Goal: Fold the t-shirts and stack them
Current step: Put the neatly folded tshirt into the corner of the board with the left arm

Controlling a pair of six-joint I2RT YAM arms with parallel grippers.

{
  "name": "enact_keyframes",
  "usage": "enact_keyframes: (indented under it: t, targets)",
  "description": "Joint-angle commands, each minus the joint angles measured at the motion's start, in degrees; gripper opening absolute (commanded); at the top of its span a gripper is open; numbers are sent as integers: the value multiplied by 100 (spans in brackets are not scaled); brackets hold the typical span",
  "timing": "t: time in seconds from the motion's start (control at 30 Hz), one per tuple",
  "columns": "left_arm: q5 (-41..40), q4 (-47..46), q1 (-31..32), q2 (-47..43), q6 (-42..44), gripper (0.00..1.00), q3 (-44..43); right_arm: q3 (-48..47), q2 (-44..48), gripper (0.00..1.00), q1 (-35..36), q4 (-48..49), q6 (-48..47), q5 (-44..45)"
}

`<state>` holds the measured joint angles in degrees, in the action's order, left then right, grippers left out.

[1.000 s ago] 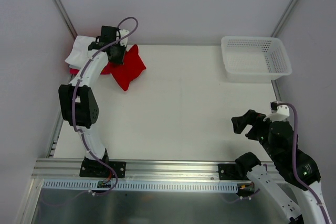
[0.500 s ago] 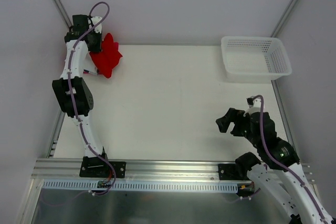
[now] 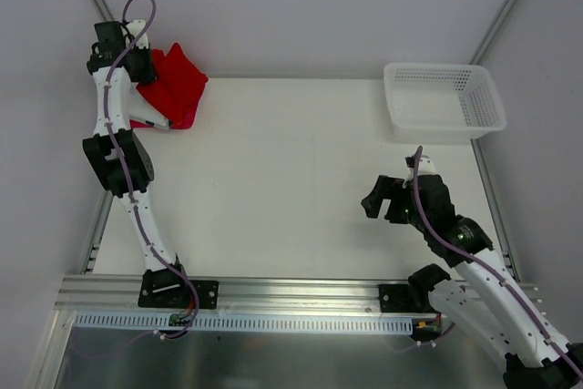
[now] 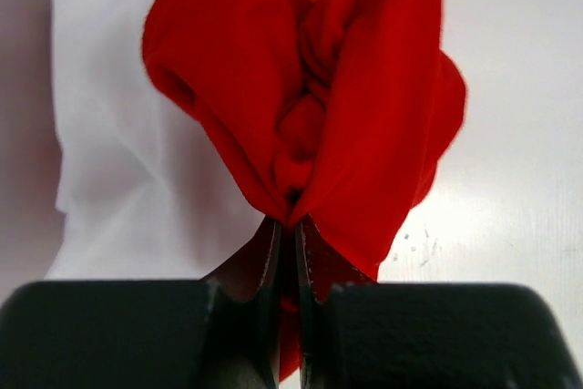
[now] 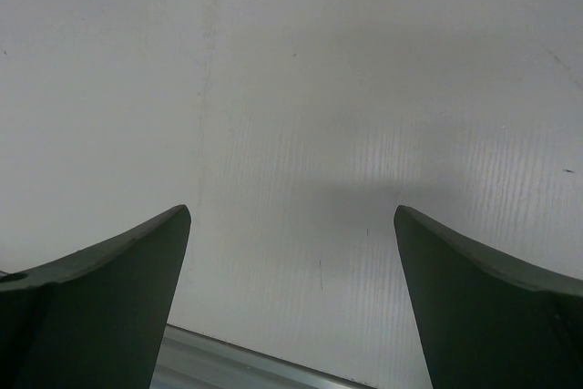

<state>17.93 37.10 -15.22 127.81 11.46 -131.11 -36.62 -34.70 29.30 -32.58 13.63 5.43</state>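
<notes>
Since the earlier frames, the left hand has carried the red t-shirt up and toward 11 o'clock, over the white folded shirt at the far-left corner of the table, and the right hand has advanced from 4 o'clock toward centre. Left hand is clamped on a bunch of the red cloth, which hangs crumpled; right hand stands wide, holding nothing. Judged progress: other shirts lie folded, and this one is folded but still unstacked.
</notes>
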Motion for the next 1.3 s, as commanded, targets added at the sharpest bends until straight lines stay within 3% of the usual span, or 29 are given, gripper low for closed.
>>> enact_keyframes:
  t: [0.0,0.27,1.0,1.13,1.23,1.27]
  targets:
    - [132,-150,-340,25,-311,0,-362,102,-239,100,32,594,-97,-147]
    - [184,-265,-912,165,-768,0,-521,287,-529,99,32,841,-123,-235]
    - [-790,-318,-1132,630,-1331,0,-670,683,-644,100,32,955,-53,-192]
    - [-932,-309,-1176,859,-1445,15,-670,744,-556,99,32,929,-44,-113]
    - [-993,-309,-1185,1018,-1542,34,-670,744,-590,99,32,920,-44,-95]
    - [-1028,-309,-1185,1070,-1559,50,-670,735,-599,100,32,929,-36,-104]
